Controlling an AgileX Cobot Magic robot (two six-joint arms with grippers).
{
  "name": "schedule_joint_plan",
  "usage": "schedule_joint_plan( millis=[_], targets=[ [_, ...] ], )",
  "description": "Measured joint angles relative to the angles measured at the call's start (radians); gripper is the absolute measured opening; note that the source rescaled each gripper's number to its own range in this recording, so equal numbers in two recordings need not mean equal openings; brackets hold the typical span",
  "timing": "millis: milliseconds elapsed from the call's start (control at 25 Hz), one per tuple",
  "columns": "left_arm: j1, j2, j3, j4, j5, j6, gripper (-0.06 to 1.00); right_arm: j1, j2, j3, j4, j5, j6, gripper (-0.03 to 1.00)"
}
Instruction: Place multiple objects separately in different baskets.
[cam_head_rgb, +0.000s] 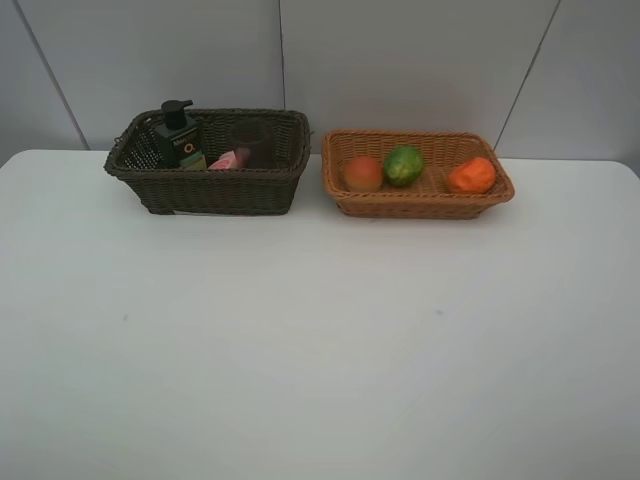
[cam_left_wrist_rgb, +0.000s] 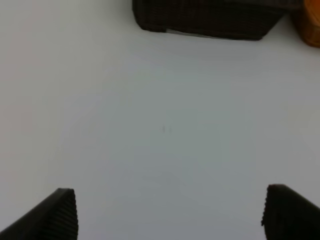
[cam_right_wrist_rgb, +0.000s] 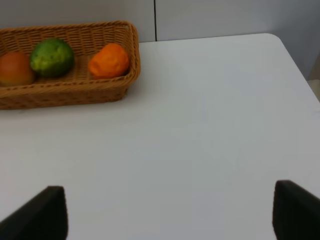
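The dark brown basket (cam_head_rgb: 205, 185) stands at the back left and holds the dark green pump bottle (cam_head_rgb: 178, 135), the pink bottle (cam_head_rgb: 228, 160) and the mauve cup (cam_head_rgb: 254, 142). The light tan basket (cam_head_rgb: 418, 203) beside it holds the peach (cam_head_rgb: 363, 174), the green fruit (cam_head_rgb: 403, 165) and the orange (cam_head_rgb: 472, 175). Neither arm shows in the high view. My left gripper (cam_left_wrist_rgb: 167, 212) is open and empty over bare table, the dark basket (cam_left_wrist_rgb: 210, 20) ahead. My right gripper (cam_right_wrist_rgb: 170, 212) is open and empty, the tan basket (cam_right_wrist_rgb: 70, 90) with orange (cam_right_wrist_rgb: 109, 60), green fruit (cam_right_wrist_rgb: 52, 57) and peach (cam_right_wrist_rgb: 14, 69) ahead.
The white table (cam_head_rgb: 320, 340) ends at a grey panelled wall (cam_head_rgb: 400, 60) behind the baskets. Its right edge and rounded corner (cam_right_wrist_rgb: 280, 42) show in the right wrist view. A sliver of the tan basket (cam_left_wrist_rgb: 309, 25) shows in the left wrist view.
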Motion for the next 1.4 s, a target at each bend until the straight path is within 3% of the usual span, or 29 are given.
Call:
schedule_joint_plan(
  millis=[160, 520, 960, 1400],
  targets=[
    [0.000, 0.000, 0.015, 0.039, 0.000, 0.010, 0.96, 0.000, 0.000, 0.000, 0.000, 0.000, 0.000, 0.67],
    [0.000, 0.000, 0.020, 0.042, -0.008, 0.057, 0.96, 0.000, 0.000, 0.000, 0.000, 0.000, 0.000, 0.67],
    [0.000, 0.000, 0.063, 0.049, -0.125, 0.149, 0.96, 0.000, 0.000, 0.000, 0.000, 0.000, 0.000, 0.67],
    [0.000, 0.000, 0.063, 0.045, -0.132, 0.158, 0.96, 0.000, 0.000, 0.000, 0.000, 0.000, 0.000, 0.67]
  ],
)
